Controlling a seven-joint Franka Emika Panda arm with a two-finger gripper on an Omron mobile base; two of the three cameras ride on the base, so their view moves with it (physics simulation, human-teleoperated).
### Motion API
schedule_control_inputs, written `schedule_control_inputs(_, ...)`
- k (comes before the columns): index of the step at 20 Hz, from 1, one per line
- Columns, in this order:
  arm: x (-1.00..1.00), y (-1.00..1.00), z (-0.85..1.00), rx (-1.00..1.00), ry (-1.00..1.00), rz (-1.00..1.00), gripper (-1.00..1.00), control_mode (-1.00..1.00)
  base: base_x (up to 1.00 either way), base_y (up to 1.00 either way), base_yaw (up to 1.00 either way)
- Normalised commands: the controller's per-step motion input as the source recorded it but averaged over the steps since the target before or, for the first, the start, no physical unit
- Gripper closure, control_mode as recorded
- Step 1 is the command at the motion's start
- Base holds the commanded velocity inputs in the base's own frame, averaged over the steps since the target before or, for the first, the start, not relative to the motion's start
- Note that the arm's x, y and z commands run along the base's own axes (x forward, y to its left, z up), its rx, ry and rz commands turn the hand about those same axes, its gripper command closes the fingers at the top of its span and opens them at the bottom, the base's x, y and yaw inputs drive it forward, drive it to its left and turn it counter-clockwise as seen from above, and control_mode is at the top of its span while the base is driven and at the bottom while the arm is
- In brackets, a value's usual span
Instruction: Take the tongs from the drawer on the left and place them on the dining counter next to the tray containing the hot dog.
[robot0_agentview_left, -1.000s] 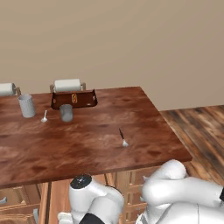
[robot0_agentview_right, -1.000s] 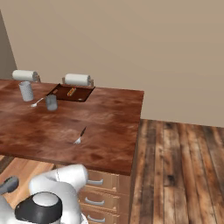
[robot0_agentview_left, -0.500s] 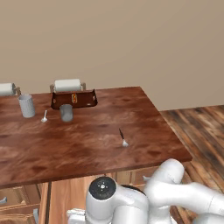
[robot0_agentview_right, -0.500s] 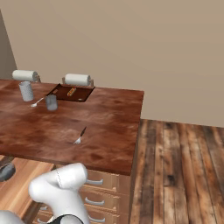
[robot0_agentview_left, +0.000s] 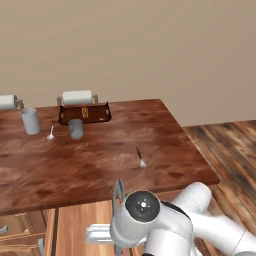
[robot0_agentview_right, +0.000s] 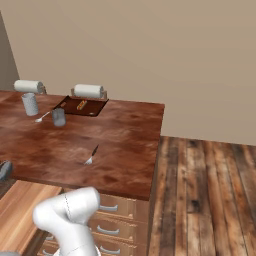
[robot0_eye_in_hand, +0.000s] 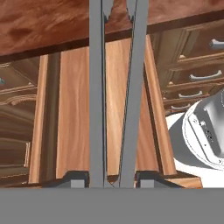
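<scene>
Slim grey tongs (robot0_eye_in_hand: 114, 87) run up the hand view, their joined end pinched between my gripper's (robot0_eye_in_hand: 112, 180) two dark fingertips. My gripper is shut on them. They hang over the open drawer (robot0_eye_in_hand: 83, 113), whose pale wood inside lies just below the dining counter's (robot0_eye_in_hand: 65, 22) front edge. In the left base view the tongs (robot0_agentview_left: 118, 192) poke up beside my arm, in front of the dining counter (robot0_agentview_left: 100, 160). The dark brown tray (robot0_agentview_left: 84, 114) (robot0_agentview_right: 80, 106) with the hot dog (robot0_agentview_left: 85, 112) (robot0_agentview_right: 81, 105) stands at the counter's far side.
Behind the tray stands a white paper-towel roll (robot0_agentview_left: 76, 97), with another (robot0_agentview_left: 7, 101) at far left. Two grey cups (robot0_agentview_left: 30, 120) (robot0_agentview_left: 76, 128) and a spoon (robot0_agentview_left: 50, 133) sit near the tray. A dark-handled fork (robot0_agentview_left: 140, 157) lies mid-counter. Closed drawers (robot0_agentview_right: 117, 220) line the island's side.
My arm has swung to the right and lifted, and the tongs now stick up at the counter's front edge. The grip has stayed shut.
</scene>
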Motion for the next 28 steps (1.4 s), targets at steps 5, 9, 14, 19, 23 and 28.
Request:
schedule_control_inputs(5, 0.4, -0.31, 0.7, 0.03, -0.12, 0.19, 1.0, -1.0, 0.0, 0.0, 0.0)
schedule_control_inputs(9, 0.43, -0.35, 0.72, 0.07, -0.1, 0.17, 1.0, -1.0, 0.0, 0.0, 0.0)
schedule_control_inputs(14, 0.52, -0.37, 0.71, 0.13, -0.02, 0.13, 1.0, -1.0, 0.0, 0.0, 0.0)
schedule_control_inputs(19, 0.69, -0.37, 0.37, 0.1, 0.01, 0.05, 1.0, -1.0, 0.0, 0.0, 0.0)
schedule_control_inputs(23, 0.67, -0.17, 0.0, 0.0, 0.01, 0.0, 1.0, -1.0, 0.0, 0.0, 0.0)
schedule_control_inputs(28, 0.45, -0.31, 0.0, 0.0, 0.02, 0.0, 1.0, -1.0, 0.0, 0.0, 0.0)
